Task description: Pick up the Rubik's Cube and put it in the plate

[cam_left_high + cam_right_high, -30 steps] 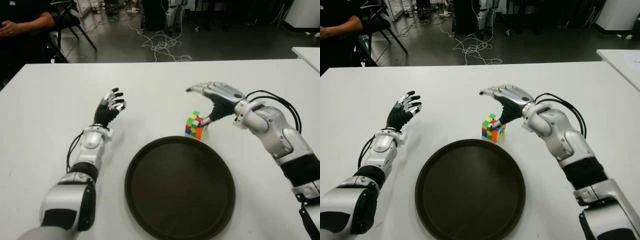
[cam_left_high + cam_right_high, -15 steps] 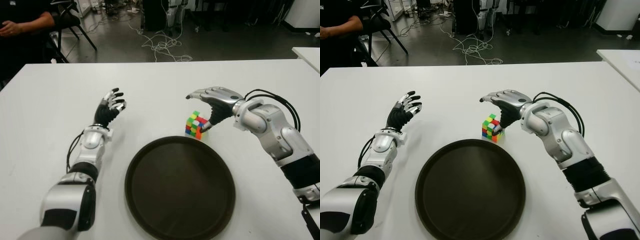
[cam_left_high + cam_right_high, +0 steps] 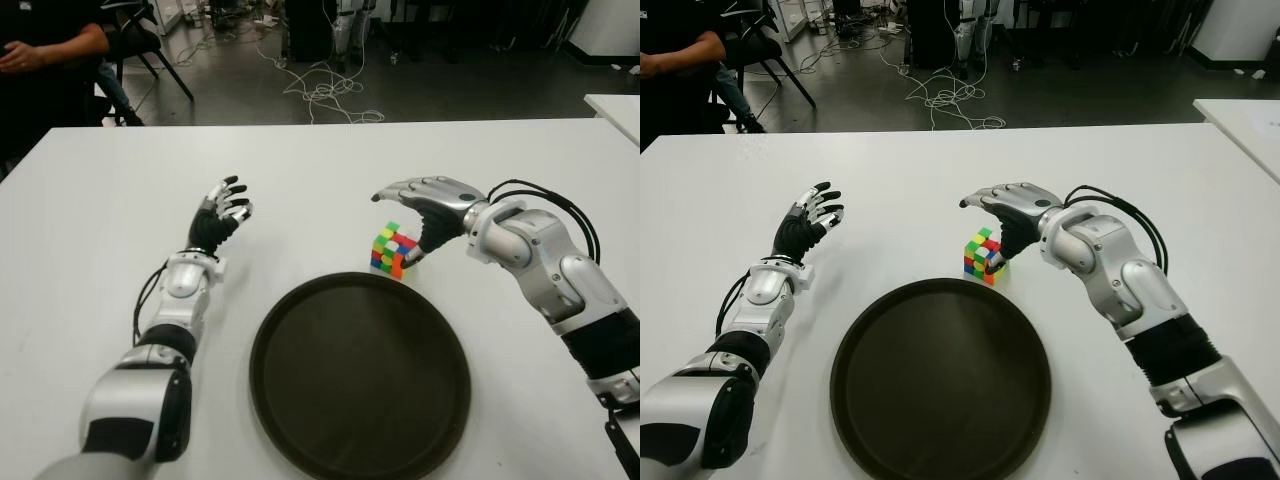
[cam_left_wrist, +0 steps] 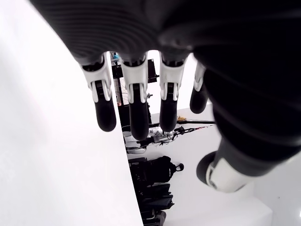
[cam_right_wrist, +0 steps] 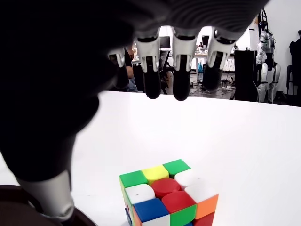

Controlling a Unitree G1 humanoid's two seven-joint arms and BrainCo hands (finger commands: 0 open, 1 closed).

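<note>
The Rubik's Cube [image 3: 391, 249] stands on the white table [image 3: 320, 170] just behind the far rim of the dark round plate [image 3: 359, 376]. My right hand [image 3: 418, 208] hovers over the cube with its fingers [image 5: 181, 75] spread above it and the thumb [image 3: 416, 251] at the cube's right side. In the right wrist view the cube [image 5: 167, 196] lies below the open palm and no finger closes on it. My left hand [image 3: 221, 212] shows open to the left of the plate, fingers [image 4: 134, 110] extended and holding nothing.
A person's arm [image 3: 45, 45] and a chair [image 3: 140, 40] show beyond the table's far left corner. Cables [image 3: 325, 95] lie on the floor behind. Another white table [image 3: 615, 105] stands at the far right.
My right hand has lowered and shifted slightly toward the cube, its fingers now arching closer above it. The cube, the plate and my left hand have not moved.
</note>
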